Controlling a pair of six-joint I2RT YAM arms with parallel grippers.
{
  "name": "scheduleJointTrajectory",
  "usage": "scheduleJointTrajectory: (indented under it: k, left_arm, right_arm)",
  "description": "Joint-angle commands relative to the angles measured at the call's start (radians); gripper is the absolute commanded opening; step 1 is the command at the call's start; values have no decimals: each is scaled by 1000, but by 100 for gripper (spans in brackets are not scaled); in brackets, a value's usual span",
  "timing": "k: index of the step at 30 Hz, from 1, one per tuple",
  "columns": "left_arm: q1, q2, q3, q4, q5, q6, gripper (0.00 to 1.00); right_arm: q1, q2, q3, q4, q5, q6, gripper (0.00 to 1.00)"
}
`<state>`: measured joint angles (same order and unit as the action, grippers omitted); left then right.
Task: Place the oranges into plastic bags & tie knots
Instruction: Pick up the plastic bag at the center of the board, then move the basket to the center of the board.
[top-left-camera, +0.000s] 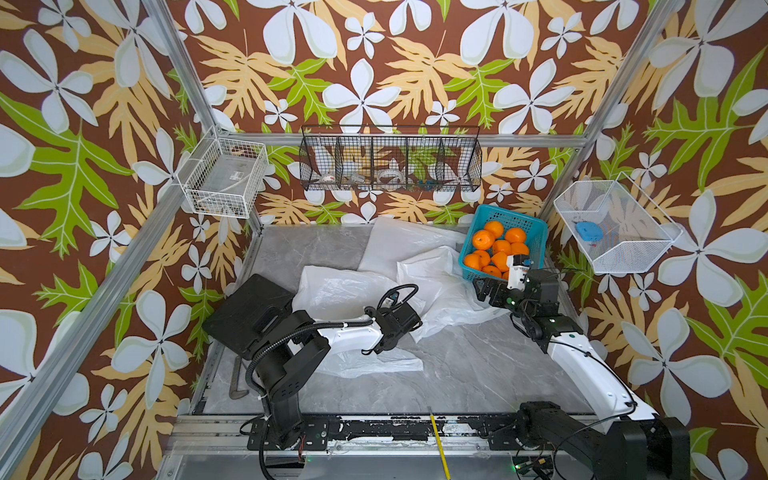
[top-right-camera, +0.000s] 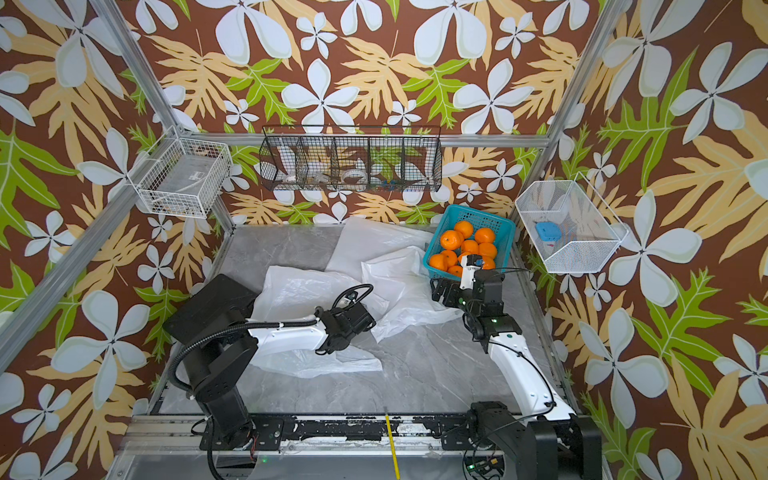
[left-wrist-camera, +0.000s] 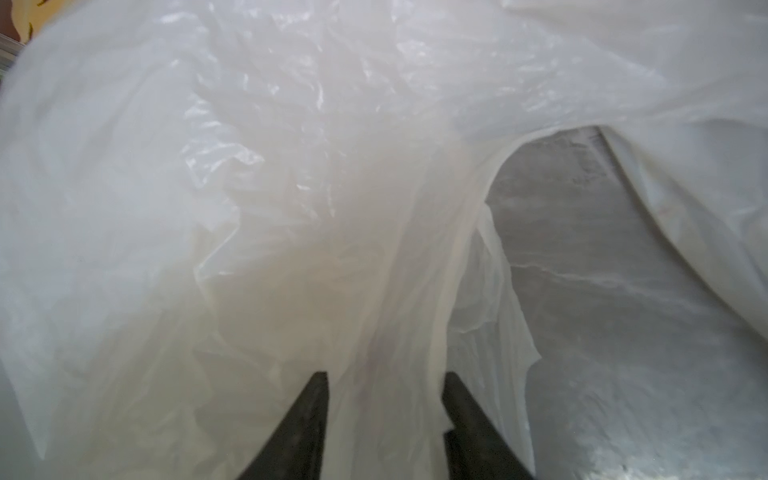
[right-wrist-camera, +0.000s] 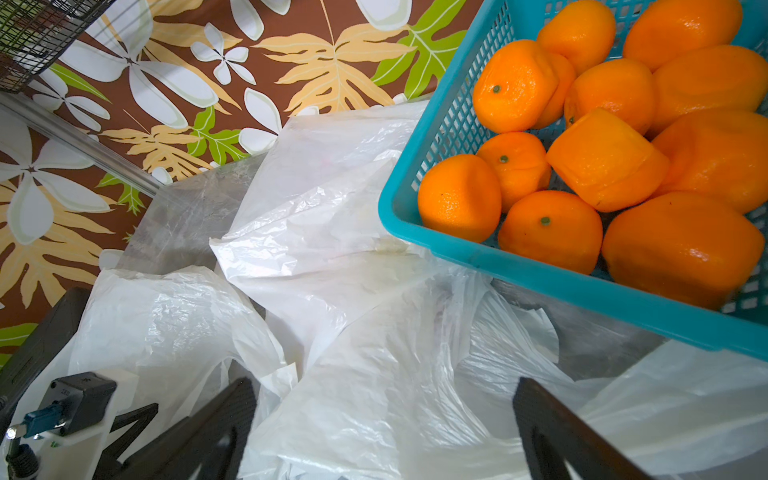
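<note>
All the oranges (top-left-camera: 484, 240) sit in the teal basket (top-left-camera: 515, 216) at the far right of the worktop (top-left-camera: 478, 365); none is in a bag. Three bags (top-left-camera: 345, 291) lie crumpled and empty across the middle: one by the far wall, one left of centre and one just beside the basket, overlapping one another. No knot shows anywhere. The task therefore looks to be at its very start, with all the bagging and tying left to do.

The left pincer (left-wrist-camera: 384, 378) is down on the left-of-centre bag. Its fingers (left-wrist-camera: 316, 399) stand a little apart with a bunched fold of film between them, and it cannot be told whether they pinch that fold. It is probably taking hold of the bag to open it. The right pincer (right-wrist-camera: 382, 386) is spread wide and empty. It hovers over the bag by the basket's near left corner, close to the oranges but touching none.
</note>
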<state>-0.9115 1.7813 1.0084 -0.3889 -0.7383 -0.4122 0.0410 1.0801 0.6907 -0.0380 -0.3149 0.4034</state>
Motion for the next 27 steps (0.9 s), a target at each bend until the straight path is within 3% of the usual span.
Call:
scheduleJointTrajectory:
  k: [1, 4, 9, 21, 27]
  left_arm:
    - [0, -14, -3, -19, -79, -3, 21]
    - [-1, -64, -19, -18, -99, -9, 0]
    - [3, -225, -56, 20, -53, 13, 0]
    - [198, -678, -114, 102, 420, 51, 0]
    - [309, -768, -73, 92, 619, -34, 0]
  right_arm:
    - [1, 4, 11, 1, -15, -15, 99]
    - [1, 20, 37, -29, -29, -21, 99]
    - [1, 88, 90, -76, -78, -10, 99]
    - [0, 296, 267, -112, -31, -39, 99]
    - [-3, 407, 360, -152, 13, -89, 99]
